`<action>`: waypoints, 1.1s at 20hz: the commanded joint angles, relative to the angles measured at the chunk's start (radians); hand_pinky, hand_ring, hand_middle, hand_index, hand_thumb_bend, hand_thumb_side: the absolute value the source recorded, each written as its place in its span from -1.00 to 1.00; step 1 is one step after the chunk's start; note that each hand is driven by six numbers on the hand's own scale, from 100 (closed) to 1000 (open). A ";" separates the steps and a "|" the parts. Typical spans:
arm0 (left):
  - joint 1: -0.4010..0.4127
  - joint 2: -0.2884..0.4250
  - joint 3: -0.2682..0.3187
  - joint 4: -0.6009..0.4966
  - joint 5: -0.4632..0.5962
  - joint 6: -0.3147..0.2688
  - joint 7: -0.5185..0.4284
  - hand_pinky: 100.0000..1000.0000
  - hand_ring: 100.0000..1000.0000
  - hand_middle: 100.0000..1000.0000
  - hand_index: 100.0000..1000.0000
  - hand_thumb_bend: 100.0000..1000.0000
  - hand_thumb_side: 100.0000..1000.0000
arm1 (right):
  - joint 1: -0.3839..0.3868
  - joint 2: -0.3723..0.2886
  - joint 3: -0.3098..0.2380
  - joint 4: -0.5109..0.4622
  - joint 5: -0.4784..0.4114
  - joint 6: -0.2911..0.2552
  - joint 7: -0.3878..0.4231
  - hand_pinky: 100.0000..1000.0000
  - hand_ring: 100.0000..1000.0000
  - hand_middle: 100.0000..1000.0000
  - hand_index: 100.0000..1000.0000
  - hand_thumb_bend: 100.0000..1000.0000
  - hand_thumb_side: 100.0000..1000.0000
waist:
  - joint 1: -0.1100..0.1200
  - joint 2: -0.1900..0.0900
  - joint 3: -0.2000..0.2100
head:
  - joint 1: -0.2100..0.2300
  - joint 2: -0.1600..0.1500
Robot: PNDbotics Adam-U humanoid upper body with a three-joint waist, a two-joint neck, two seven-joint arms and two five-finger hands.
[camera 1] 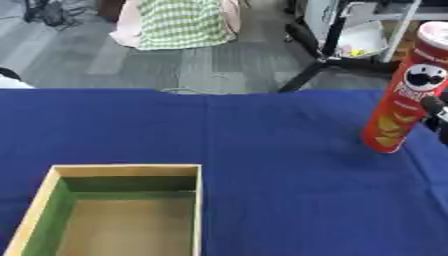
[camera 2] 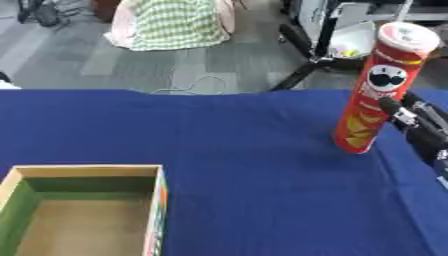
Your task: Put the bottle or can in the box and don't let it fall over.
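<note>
A tall red chip can [camera 2: 378,89] w/ a white lid is standing at the right side of the blue table [camera 2: 236,165]. It's tilting: top leaning toward the right, bottom end pointing left. Lower end is sitting right at the cloth, but can't tell if it's touching or just above it.

The right hand [camera 2: 418,125] is coming in from the right edge, black w/ silver bits, reaching toward the can's right side at about mid-height. Fingers [camera 2: 393,107] are lying against the can there. Can't tell how far the hand is closing or whether it's wrapping round the can; most of the hand is sitting behind the can or past the frame edge. In the left eye view only a bit of it is showing, at the right border beside the can.

The box [camera 1: 199,210] is sitting at the lower left of the table, well apart from the can. It's open on top, w/ pale tan rim, green inner walls & a brown floor. Its near end is running off the bottom of the frame. In the right eye view a colourful printed strip is showing on the outside of its right wall.

Beyond the far table edge: grey floor, a green-and-white checked cloth [camera 1: 179,22] over something pinkish, & a black stand [camera 1: 328,47] w/ legs spreading out.
</note>
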 commanded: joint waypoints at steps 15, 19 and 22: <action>-0.007 0.013 0.002 -0.021 -0.004 -0.004 -0.003 0.84 0.91 0.57 0.50 -1.00 0.37 | -0.010 -0.058 -0.018 -0.023 -0.029 -0.006 -0.006 0.90 1.00 1.00 0.93 1.00 0.10 | -0.005 -0.011 0.011 | -0.009 -0.023; -0.007 0.012 0.002 -0.021 -0.004 -0.004 -0.004 0.84 0.91 0.57 0.50 -1.00 0.37 | -0.011 -0.057 -0.018 -0.026 -0.035 -0.010 -0.004 0.91 1.00 1.00 0.94 1.00 0.10 | -0.006 -0.008 0.016 | -0.010 -0.030; -0.008 0.012 0.002 -0.021 -0.005 -0.005 -0.004 0.84 0.91 0.57 0.50 -1.00 0.37 | -0.011 -0.058 -0.018 -0.026 -0.035 -0.012 0.000 0.91 1.00 1.00 0.94 1.00 0.10 | -0.005 -0.005 0.016 | -0.011 -0.034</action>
